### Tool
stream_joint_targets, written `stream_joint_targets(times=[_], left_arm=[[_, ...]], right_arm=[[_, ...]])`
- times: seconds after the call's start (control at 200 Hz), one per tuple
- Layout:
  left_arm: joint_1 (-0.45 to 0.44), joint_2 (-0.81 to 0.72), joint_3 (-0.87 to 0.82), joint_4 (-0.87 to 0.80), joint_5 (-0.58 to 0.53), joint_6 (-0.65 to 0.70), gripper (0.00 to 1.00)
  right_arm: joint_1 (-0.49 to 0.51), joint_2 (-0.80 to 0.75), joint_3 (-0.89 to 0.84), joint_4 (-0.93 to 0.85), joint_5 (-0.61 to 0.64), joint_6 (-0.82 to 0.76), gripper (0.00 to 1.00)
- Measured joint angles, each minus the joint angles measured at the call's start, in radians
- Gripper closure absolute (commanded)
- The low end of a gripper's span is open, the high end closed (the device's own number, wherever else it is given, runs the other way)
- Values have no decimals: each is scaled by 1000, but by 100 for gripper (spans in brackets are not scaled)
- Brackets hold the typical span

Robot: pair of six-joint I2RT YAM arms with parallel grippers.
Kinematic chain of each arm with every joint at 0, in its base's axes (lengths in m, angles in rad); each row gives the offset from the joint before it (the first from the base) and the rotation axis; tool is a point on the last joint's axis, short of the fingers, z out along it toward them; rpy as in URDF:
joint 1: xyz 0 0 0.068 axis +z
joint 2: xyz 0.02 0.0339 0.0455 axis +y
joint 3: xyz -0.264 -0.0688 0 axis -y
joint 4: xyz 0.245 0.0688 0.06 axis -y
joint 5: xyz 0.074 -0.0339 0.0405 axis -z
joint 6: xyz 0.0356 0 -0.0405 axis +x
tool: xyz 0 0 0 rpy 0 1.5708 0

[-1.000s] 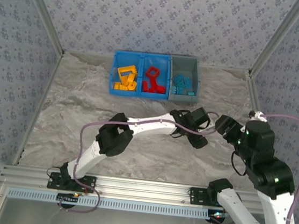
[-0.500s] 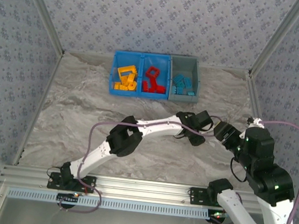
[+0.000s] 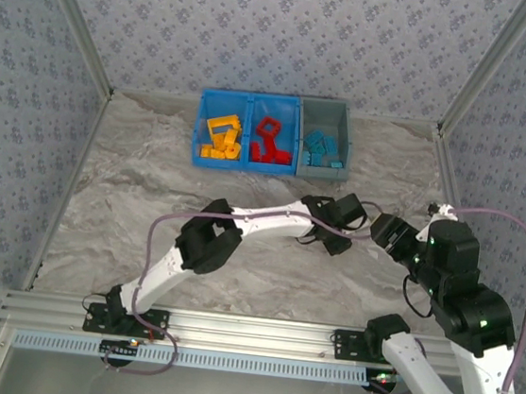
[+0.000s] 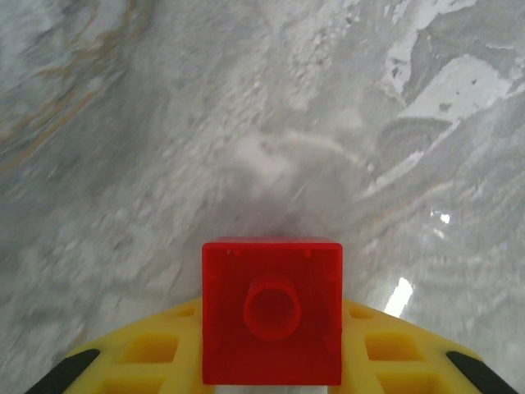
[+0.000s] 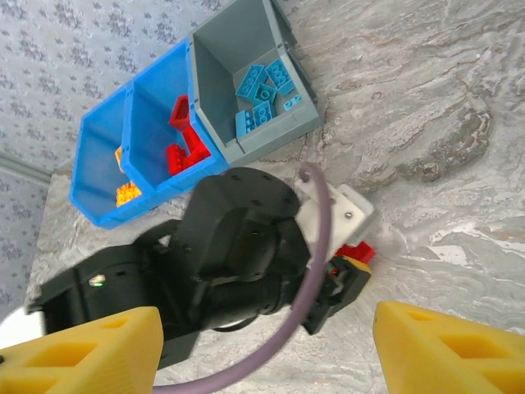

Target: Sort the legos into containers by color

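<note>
A red lego [image 4: 272,310] sits clamped between the yellow fingers of my left gripper [image 4: 272,365], its hollow underside facing the camera, low over the marbled table. From the right wrist the same red lego [image 5: 358,251] peeks out past the left gripper's black body. My left gripper [image 3: 338,227] is at table centre-right. My right gripper [image 5: 262,353] hangs open beside it, nothing between its fingers. The containers stand at the back: a blue bin [image 3: 199,128] with yellow legos [image 3: 220,137], a blue bin [image 3: 276,101] with red legos [image 3: 269,141], a grey bin [image 3: 326,107] with blue legos [image 3: 323,150].
The left arm's purple cable [image 5: 316,246] loops across the right wrist view. Metal frame posts [image 3: 86,44] and patterned walls close in the table on three sides. My right gripper [image 3: 387,232] sits only a short gap right of the left one.
My left gripper has closed on the red lego and drawn slightly left. The right arm has edged a little toward it.
</note>
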Motion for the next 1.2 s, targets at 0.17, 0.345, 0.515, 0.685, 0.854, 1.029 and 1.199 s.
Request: stream_joint_targets(times=[0.17, 0.345, 0.515, 0.685, 0.854, 1.029, 1.199], left_arm=[[75, -247, -241, 66, 0, -78, 71], [216, -456, -402, 121, 0, -143, 71], [357, -507, -440, 128, 0, -176, 70], [452, -427, -328, 93, 3, -196, 70], [517, -228, -65, 66, 28, -225, 69], [555, -25, 183, 13, 55, -262, 68], [565, 110, 336, -32, 85, -312, 65]], right_arm=[[2, 42, -39, 59, -72, -82, 32], [120, 181, -106, 143, -71, -172, 32], [347, 402, -111, 241, 27, -227, 32], [430, 564, -74, 342, 114, -237, 33], [428, 692, 37, 407, 223, -217, 34], [410, 814, 138, 480, 260, -204, 34], [403, 921, 214, 497, 267, -198, 34]])
